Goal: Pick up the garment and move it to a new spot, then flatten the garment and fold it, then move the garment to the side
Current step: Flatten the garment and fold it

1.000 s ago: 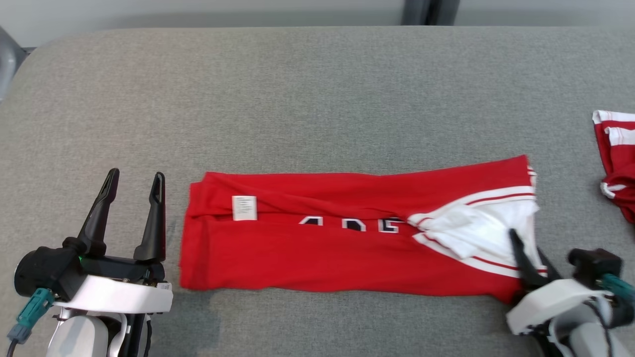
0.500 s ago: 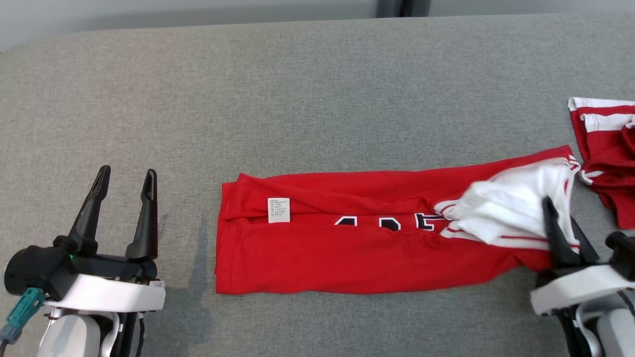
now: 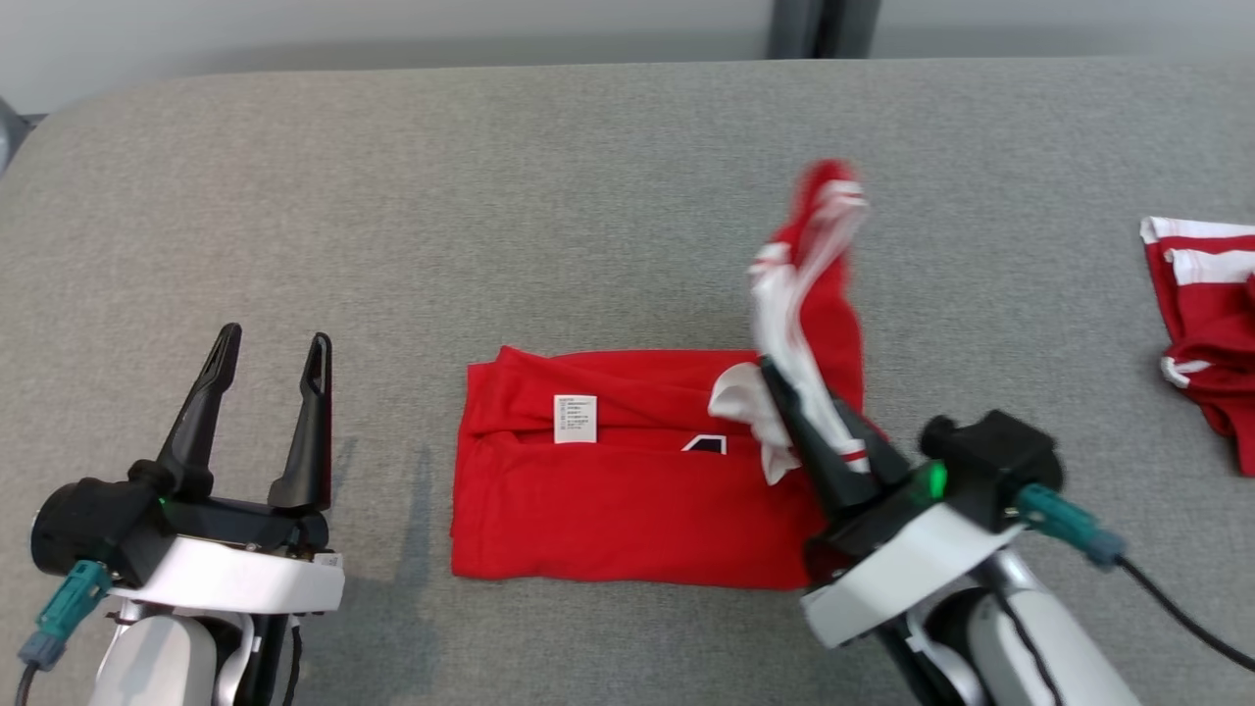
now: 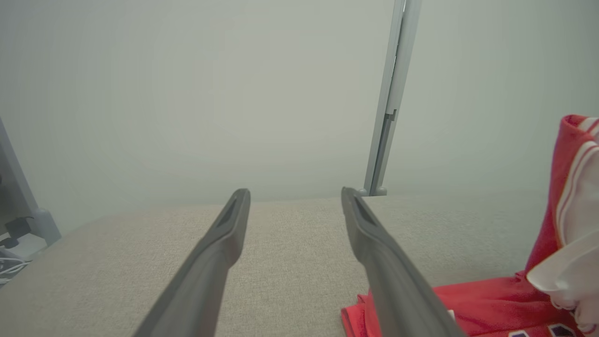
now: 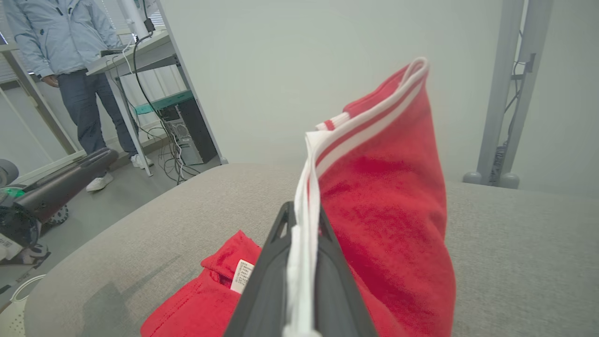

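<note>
1. On the grey cushioned surface (image 3: 588, 196), toward its front and about midway along, lies the red garment (image 3: 608, 510); its left part rests flat, folded lengthwise, with a white label (image 3: 576, 418) showing near the left end.
2. The garment's right end, red with white stripes, is held up off the surface above the flat part; its tip is blurred in the head view.
3. The right gripper (image 3: 771, 375) has its fingers pressed together on that raised end; the white-striped cloth is pinched between them, plain to see from its own wrist camera.
4. The left gripper (image 3: 273, 339) sits to the left of the garment, apart from it; its fingers are spread wide with nothing between them.
5. At the right edge of the head view lies a second red-and-white cloth (image 3: 1201, 324), well apart from the garment.
6. Off one end of the surface, a person (image 5: 65, 51) in a pale jacket and jeans stands by a desk (image 5: 135, 51); a grey post (image 4: 390, 103) rises beyond the far edge.
</note>
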Robot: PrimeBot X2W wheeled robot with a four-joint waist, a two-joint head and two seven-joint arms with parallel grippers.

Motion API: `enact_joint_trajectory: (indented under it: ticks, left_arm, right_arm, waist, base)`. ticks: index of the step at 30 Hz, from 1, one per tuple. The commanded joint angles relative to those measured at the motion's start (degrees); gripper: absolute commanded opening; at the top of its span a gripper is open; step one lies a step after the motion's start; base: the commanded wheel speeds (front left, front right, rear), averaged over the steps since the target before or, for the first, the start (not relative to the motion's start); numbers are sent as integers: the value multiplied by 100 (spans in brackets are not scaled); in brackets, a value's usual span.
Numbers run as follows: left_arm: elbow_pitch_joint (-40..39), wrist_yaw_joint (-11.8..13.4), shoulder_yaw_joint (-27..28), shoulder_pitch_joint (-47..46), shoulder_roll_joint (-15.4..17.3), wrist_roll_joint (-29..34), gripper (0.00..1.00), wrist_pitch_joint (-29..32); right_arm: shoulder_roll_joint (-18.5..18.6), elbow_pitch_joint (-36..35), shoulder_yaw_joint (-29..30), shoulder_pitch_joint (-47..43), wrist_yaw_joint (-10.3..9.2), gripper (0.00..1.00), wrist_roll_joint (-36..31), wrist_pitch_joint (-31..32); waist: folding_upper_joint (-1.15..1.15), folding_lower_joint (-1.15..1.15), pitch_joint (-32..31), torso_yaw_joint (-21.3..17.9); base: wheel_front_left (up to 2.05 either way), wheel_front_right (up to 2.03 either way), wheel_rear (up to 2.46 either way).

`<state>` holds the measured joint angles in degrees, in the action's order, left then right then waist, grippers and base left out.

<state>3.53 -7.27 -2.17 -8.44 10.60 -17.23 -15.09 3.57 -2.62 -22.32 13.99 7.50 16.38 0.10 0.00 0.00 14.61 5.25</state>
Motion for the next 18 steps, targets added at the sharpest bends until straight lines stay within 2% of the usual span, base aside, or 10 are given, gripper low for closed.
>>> enact_joint_trajectory:
  ticks: [1, 4, 11, 18]
  left_arm:
    - [16, -21, -37, -64, -5, -33, 100, -5]
    - [29, -10, -88, -72, -36, -40, 100, -5]
    - [149, -14, -308, -218, -133, -58, 100, -5]
    - [268, -16, -489, -373, -138, -100, 100, -5]
  right_arm:
    - [-13, 122, -173, 136, -3, 0, 81, 8]
    - [-52, 345, -497, 246, -3, 0, 213, -42]
    - [-49, 1263, -1514, 771, -3, 0, 1014, -592]
    - [-48, 2250, -2099, 1349, -3, 0, 1482, -1012]
  waist:
    - [0, 0, 2, 113]
    - [0, 0, 10, 199]
    - [0, 0, 129, 486]
    - [0, 0, 269, 612]
  base:
    - [0, 0, 0]
    - [0, 0, 0]
    - [0, 0, 0]
    - [0, 0, 0]
